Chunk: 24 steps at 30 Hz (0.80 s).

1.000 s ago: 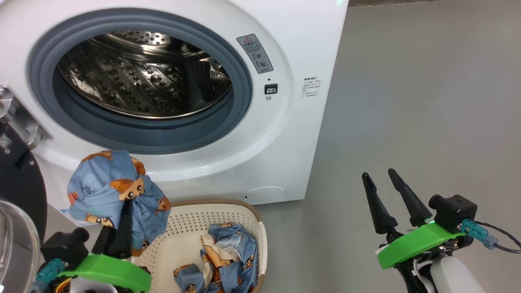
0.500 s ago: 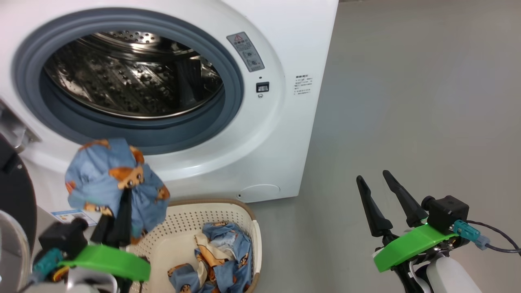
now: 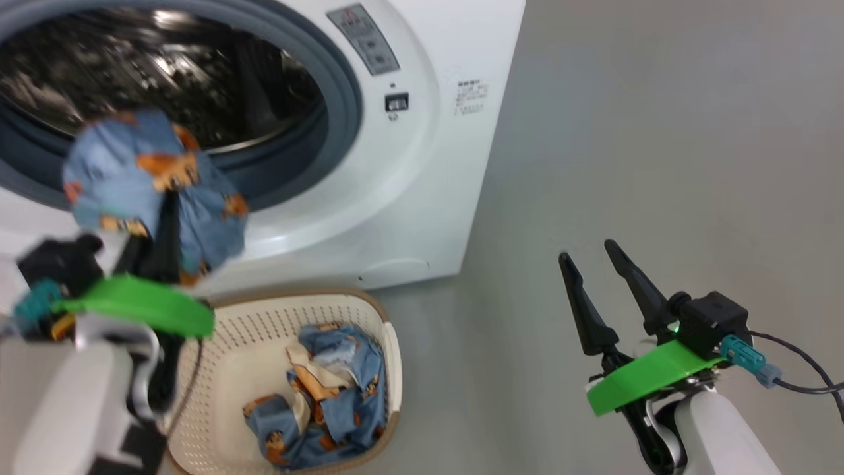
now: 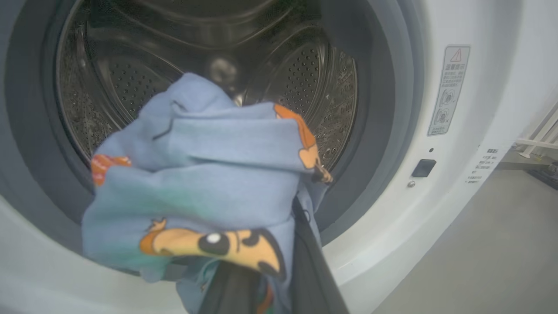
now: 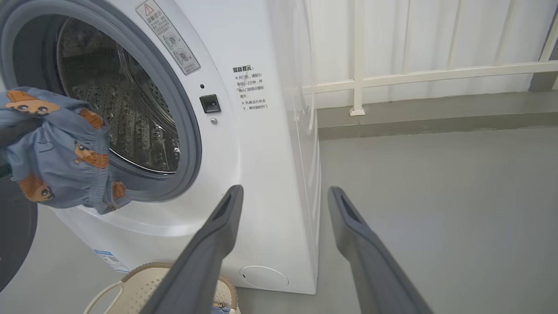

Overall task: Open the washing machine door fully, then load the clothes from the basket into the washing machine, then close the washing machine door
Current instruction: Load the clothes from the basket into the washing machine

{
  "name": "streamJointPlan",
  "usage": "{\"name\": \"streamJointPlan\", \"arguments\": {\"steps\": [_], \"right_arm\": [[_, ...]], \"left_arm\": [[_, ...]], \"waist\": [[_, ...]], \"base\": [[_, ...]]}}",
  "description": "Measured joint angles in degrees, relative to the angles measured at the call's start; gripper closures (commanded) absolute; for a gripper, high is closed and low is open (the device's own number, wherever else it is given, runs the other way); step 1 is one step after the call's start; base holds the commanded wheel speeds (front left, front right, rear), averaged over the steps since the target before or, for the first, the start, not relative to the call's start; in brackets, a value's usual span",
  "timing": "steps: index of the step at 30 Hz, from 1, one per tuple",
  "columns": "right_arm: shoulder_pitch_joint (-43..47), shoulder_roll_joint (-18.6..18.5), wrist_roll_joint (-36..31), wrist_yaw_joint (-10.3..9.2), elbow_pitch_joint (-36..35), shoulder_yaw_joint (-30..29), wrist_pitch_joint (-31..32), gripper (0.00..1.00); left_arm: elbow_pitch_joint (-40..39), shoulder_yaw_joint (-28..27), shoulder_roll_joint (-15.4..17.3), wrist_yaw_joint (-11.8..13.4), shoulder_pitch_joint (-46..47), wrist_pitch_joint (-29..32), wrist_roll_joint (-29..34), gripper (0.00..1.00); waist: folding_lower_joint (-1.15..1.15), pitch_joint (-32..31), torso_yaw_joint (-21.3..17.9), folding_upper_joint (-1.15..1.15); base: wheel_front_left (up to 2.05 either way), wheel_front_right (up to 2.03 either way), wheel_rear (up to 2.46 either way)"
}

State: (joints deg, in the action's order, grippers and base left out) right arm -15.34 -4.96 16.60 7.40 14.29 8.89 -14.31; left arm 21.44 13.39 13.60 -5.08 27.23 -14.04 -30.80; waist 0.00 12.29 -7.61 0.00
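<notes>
A: Where is the blue cloth (image 3: pixel 132 171)?
B: Pinched in the left gripper (image 3: pixel 166 211), just in front of the washing machine (image 3: pixel 422 165) hole.
A: And the right gripper (image 3: pixel 587 251)?
B: Fingers apart, holding nothing, out over the floor (image 3: pixel 659 132).

Drum (image 4: pixel 130 83) shiny steel — clothes (image 4: pixel 209 174) soft cloth — basket (image 3: pixel 231 369) matt plastic.

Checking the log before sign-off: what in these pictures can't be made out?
- Fingertips of the left gripper: buried in the held garment, head view, blurred.
- The washing machine door: cut off by the right wrist view's left edge.
- The clothes in the basket: crumpled, count unclear.
</notes>
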Motion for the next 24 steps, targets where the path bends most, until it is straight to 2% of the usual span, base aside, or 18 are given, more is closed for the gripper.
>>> {"name": "streamJointPlan", "arguments": {"steps": [8,19,24], "right_arm": [[-2.50,1.38,-0.60,0.00,-2.35,0.00,0.00,0.00],[-5.15,1.63,1.24,0.00,-4.47,2.12,0.00,0.00],[-5.25,1.67,1.76,0.00,-5.30,2.69,0.00,0.00]], "left_arm": [[10.60,-0.36,1.69,-1.77,13.43,-0.19,-0.23,1.00],[22.45,0.30,3.32,-2.01,28.87,-0.58,1.78,1.00],[24.83,-0.12,4.76,-2.26,34.51,-0.59,3.04,1.00]], "waist": [[0.00,6.72,-2.23,0.00],[0.00,14.50,-5.70,0.00],[0.00,17.00,-7.85,0.00]], "base": [[0.00,0.00,0.00],[0.00,0.00,0.00],[0.00,0.00,0.00]]}}
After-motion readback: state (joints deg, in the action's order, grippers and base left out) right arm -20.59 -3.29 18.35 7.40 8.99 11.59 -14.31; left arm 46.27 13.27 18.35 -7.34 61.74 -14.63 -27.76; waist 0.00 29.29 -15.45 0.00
